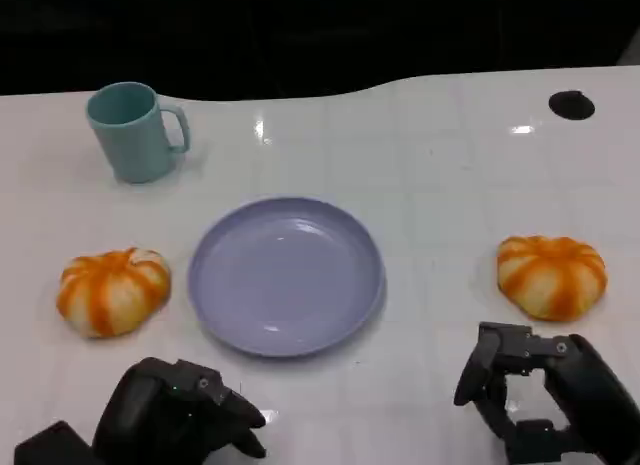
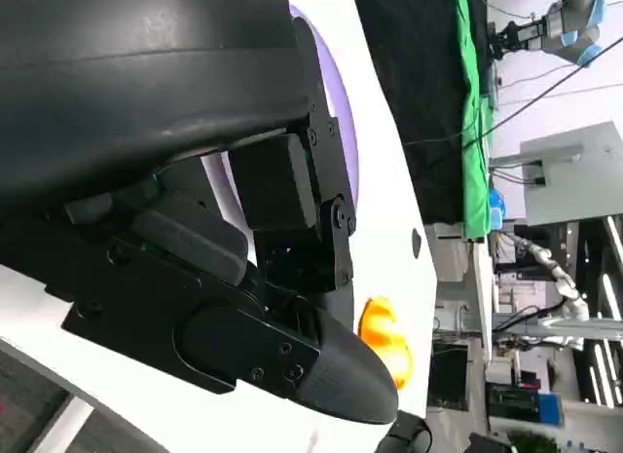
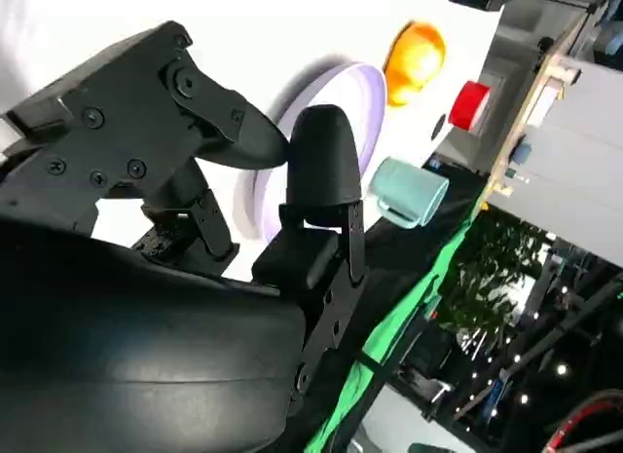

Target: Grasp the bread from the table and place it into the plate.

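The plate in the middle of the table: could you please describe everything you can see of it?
The plate is round, shallow and lavender, with a smooth, slightly glossy surface like plastic and a low raised rim. It lies flat and upright on the white table, with nothing in it. It sits between two orange-striped bread rolls, touching neither, and no robot hand touches it.

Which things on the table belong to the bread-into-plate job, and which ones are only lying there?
Part of the job:
- bread on the left
- bread on the right
- purple plate, nothing in it yet
- left hand and right hand, both holding nothing

Only lying about:
- teal mug, behind the left bread
- black round mark on the white table
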### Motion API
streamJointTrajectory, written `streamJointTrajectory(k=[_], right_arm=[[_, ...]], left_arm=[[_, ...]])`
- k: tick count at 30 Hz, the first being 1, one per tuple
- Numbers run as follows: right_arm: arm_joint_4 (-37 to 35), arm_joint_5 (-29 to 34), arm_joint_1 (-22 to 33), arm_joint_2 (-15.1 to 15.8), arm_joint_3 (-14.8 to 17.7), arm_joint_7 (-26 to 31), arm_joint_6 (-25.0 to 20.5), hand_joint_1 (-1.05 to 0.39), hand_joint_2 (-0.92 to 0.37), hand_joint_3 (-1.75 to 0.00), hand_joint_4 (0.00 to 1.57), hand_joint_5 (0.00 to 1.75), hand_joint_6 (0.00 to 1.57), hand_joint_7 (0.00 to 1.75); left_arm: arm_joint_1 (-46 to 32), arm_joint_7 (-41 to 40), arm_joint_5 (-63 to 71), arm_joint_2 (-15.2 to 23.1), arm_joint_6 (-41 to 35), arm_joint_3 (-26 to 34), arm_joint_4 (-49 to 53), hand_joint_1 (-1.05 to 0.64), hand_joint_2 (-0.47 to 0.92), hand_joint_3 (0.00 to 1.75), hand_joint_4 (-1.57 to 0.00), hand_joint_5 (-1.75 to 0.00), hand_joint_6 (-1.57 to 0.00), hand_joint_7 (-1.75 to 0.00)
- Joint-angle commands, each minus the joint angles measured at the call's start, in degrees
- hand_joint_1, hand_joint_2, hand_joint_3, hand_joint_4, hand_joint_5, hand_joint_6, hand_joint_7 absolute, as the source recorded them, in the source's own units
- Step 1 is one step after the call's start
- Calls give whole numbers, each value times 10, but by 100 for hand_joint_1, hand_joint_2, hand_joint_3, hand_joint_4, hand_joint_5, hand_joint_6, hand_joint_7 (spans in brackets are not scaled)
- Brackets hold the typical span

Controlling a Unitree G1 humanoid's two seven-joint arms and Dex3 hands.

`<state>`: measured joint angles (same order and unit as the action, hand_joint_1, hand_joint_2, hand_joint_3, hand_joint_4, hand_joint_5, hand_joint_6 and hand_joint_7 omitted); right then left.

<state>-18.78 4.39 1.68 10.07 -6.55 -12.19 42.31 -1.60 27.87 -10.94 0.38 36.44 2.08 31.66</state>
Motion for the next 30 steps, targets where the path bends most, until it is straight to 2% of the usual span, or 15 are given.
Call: streamJointTrajectory(k=[1,2,4,8,12,14,17,23,28,30], right_arm=[[11,-22,2,-2,12,1,-9,-16,-70,-74,71,152,73,111],[8,-21,-1,-2,14,4,-3,-16,-71,-72,71,151,73,110],[-1,7,-10,-1,25,29,18,-15,-75,-59,63,135,66,95],[-11,70,-25,7,45,83,42,-17,-76,-51,51,118,62,69],[-4,139,-35,23,57,131,38,-23,-76,-49,48,99,65,45],[-1,180,-41,37,59,157,35,-26,-77,-46,40,92,60,36],[4,250,-50,59,63,207,27,-30,-85,-25,29,79,56,18],[59,372,-48,91,59,270,-74,-40,-89,-8,16,64,48,4],[97,448,-49,115,40,278,-163,-49,-88,-4,4,62,42,0],[112,470,-47,122,29,272,-202,-52,-89,-3,1,54,36,1]], left_arm=[[-2,-2,0,9,4,4,2,-105,91,0,-143,-68,-157,-23],[-2,-2,0,9,4,4,2,-105,91,1,-143,-68,-157,-23],[-2,-1,-1,10,2,4,2,-105,91,0,-144,-68,-157,-23],[-2,0,-4,9,0,4,0,-105,91,0,-143,-68,-157,-23],[-2,0,-2,9,2,4,2,-105,91,0,-143,-68,-157,-23],[-2,1,-3,9,2,4,3,-105,91,0,-143,-68,-157,-23],[0,2,-3,10,5,5,5,-105,91,0,-143,-68,-157,-23],[-1,-1,-1,10,1,4,2,-105,91,0,-143,-68,-157,-23],[-1,-2,1,11,0,3,1,-105,91,0,-143,-68,-157,-23],[-1,-3,1,11,-2,3,1,-105,90,0,-143,-68,-157,-23]])
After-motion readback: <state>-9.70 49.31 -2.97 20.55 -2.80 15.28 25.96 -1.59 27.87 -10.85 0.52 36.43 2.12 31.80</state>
